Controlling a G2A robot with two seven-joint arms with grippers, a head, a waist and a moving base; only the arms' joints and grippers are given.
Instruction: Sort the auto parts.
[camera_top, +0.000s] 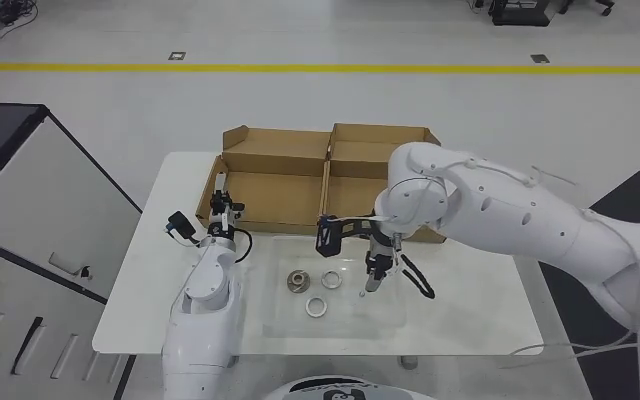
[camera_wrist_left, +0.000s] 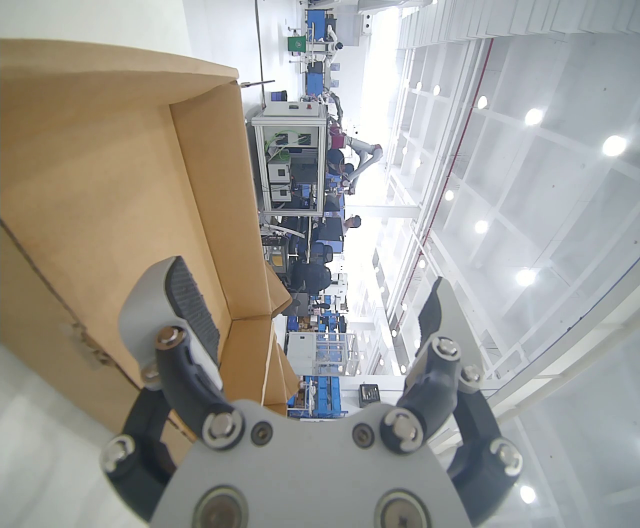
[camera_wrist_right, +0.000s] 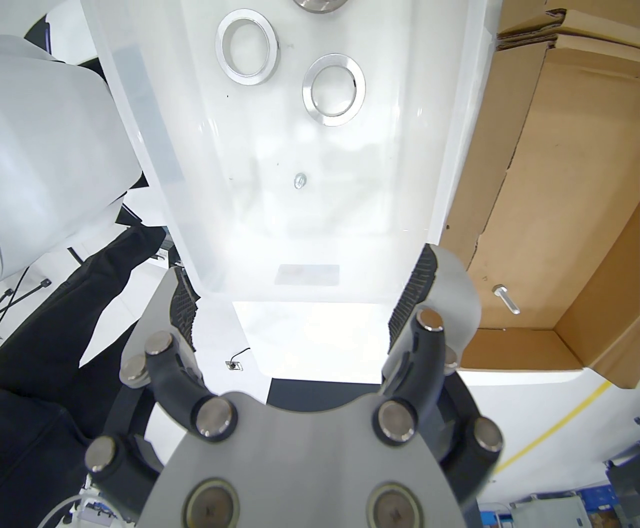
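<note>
Here, clear tray (camera_wrist_right: 150, 165) with rings (camera_wrist_right: 245, 79), small screw (camera_wrist_right: 300, 180), cardboard box (camera_wrist_right: 550, 175) with bolt (camera_wrist_right: 506, 298)

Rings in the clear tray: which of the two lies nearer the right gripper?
The ring closest to the cardboard boxes. The other ring lies farther from both the boxes and the right gripper.

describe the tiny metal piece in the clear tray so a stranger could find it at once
On the white table, beside the cardboard boxes, sits a clear tray. The small metal piece lies on its floor near the right gripper, apart from the two rings. It is much the smallest thing there, a speck beside them.
</note>
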